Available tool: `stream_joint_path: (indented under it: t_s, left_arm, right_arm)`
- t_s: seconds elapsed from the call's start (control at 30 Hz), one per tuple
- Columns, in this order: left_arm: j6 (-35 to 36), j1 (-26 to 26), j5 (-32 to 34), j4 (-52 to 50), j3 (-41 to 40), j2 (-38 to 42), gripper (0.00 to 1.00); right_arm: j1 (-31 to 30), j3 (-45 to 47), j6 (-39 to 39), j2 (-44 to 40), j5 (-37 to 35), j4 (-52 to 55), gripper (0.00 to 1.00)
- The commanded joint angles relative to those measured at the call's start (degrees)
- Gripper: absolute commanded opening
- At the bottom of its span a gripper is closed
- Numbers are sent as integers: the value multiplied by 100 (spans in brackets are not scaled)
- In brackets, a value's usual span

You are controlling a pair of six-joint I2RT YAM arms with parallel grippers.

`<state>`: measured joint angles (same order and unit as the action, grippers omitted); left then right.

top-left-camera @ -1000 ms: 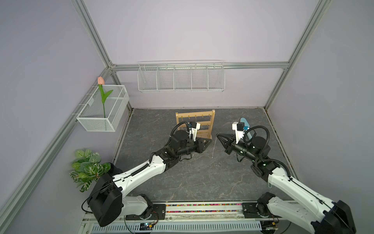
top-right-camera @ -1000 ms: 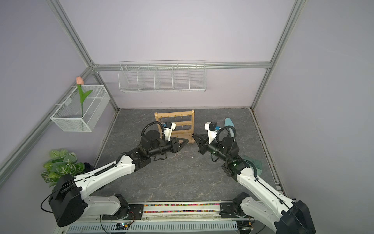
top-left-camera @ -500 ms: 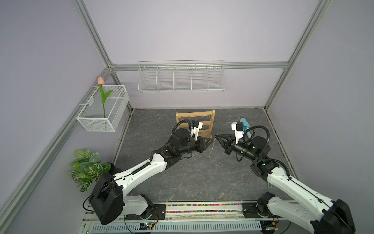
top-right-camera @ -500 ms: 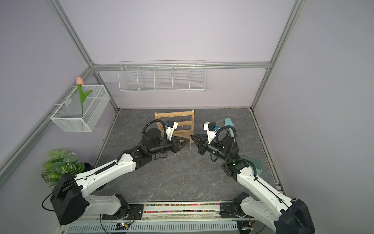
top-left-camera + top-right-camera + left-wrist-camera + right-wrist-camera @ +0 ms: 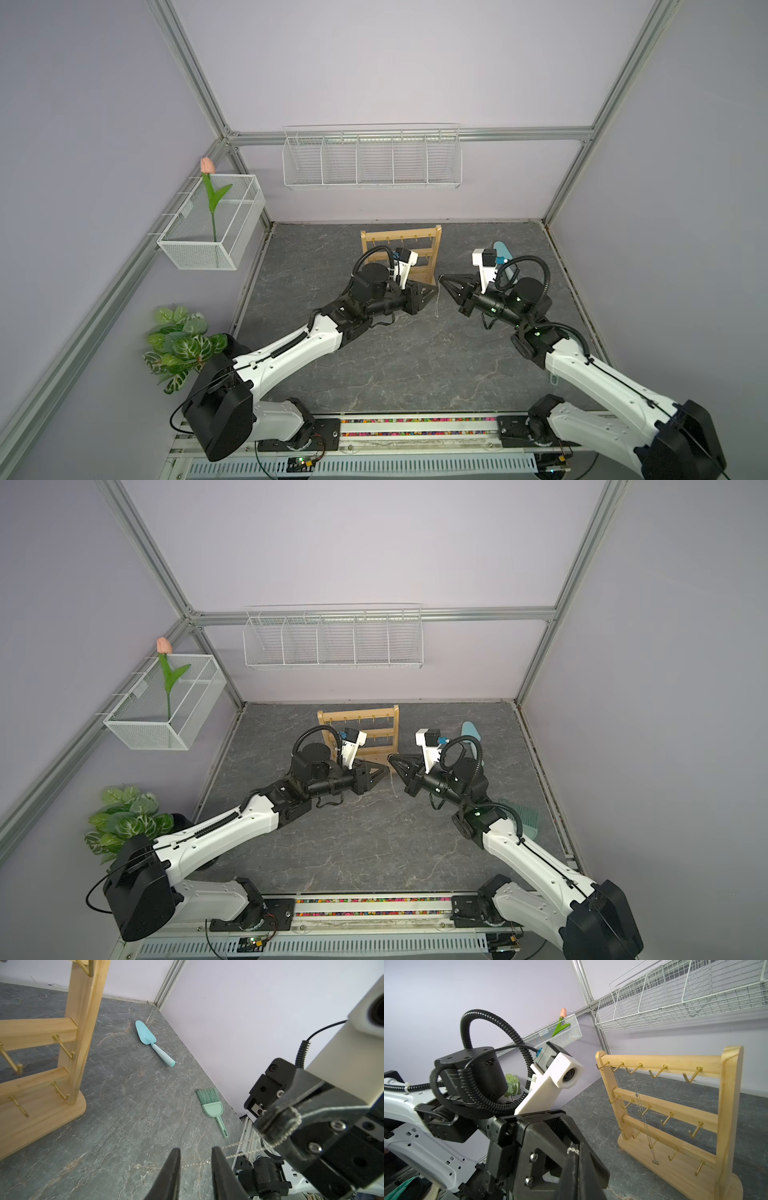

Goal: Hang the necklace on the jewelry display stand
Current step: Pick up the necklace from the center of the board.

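Necklace: a hair-thin bead chain (image 5: 239,1143), only a pale thread between the two grippers in a top view (image 5: 436,300); its full length is hard to trace.
Right gripper: the right gripper (image 5: 443,280) is clamped on the necklace, with chain looped over its black fingers in the left wrist view.
Left gripper: the left gripper (image 5: 195,1151) has its jaws parted a little and the chain crosses the gap; whether the pads touch it cannot be told.
Stand: the jewelry display stand (image 5: 401,235) is upright at the back centre of the tabletop (image 5: 374,374), just behind both grippers; the necklace is held in the air in front of it.
Hidden: the left arm (image 5: 291,353) and its white camera mount (image 5: 405,259) cover the stand's lower left in both top views; the right arm (image 5: 602,374) hides most of the brush there.
Faint: two fine chains (image 5: 643,1118) seem to hang from the stand's top bar in the right wrist view; where they start is unclear.
Materials: the stand is pale natural wood with a rounded oblong base and gold wire hooks (image 5: 658,1072); the tabletop is grey and marble-veined; the trowel (image 5: 145,1034) is smooth pale blue; the brush (image 5: 209,1103) is mint green and bristled.
Count: two uprights, three bars, five hooks per bar; one wire wall basket (image 5: 372,162) of five bays; one mesh basket (image 5: 199,253) holding one pink tulip (image 5: 207,165); one leafy plant (image 5: 183,345).
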<state>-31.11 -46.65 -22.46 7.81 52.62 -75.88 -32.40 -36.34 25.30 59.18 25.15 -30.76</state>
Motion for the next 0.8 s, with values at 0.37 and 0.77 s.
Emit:
stream_joint_path:
  t_s: [0.37,0.77]
  left_arm:
    - [53,-28,-36,62,28,74,29]
    - [70,-39,-42,53,21,85,29]
  right_arm:
    - [-59,-153,109,146,146,-353,7]
    - [-71,-137,57,165,110,-308,7]
